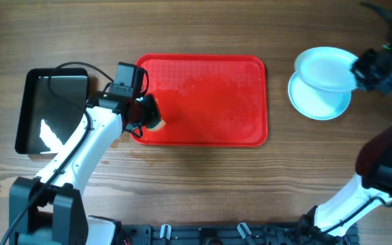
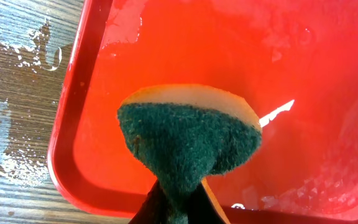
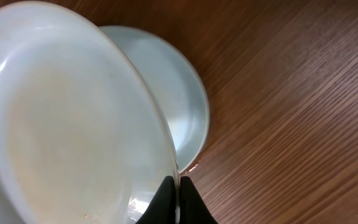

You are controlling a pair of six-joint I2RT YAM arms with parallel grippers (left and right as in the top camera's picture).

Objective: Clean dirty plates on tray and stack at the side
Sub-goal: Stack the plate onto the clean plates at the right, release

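Right fingers (image 3: 165, 200) pinch tilted plate (image 3: 73, 124).

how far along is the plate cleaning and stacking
Done: the tray holds no plates, and a lying plate sits on the table to its right. In hand: the right gripper is shut on the rim of the held plate, tilted above the lying plate; the left gripper pinches the sponge over the tray's corner. Left: setting the held plate down on it.
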